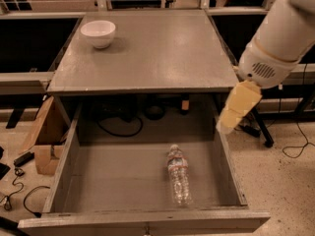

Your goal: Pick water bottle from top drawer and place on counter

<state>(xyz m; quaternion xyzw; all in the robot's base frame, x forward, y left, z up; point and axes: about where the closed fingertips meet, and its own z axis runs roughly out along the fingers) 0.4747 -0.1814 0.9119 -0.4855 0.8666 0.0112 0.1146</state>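
The tool (230,117) hangs at the end of the white arm, over the right wall of the top drawer (113,178) and just under the right front corner of the worktop (157,48); it is spread wide open, and it holds nothing. The water bottle (178,176) lies on its side on the drawer floor, below the tool and off to its left, nearer the drawer's front, cap pointing toward the back. The pick has not begun. The first risk I see is the descent: the tool sits so near the drawer's right wall and the worktop's edge that a straight drop could clip either one. The second is the bottle itself (round, ribbed, light and lying flat), which would likely roll if touched off-centre or from one side, and a grip along its length could slip off. Far from the tool, at the worktop's back left, stands a white bowl (98,32), so setting the bottle down on the near side should avoid it.
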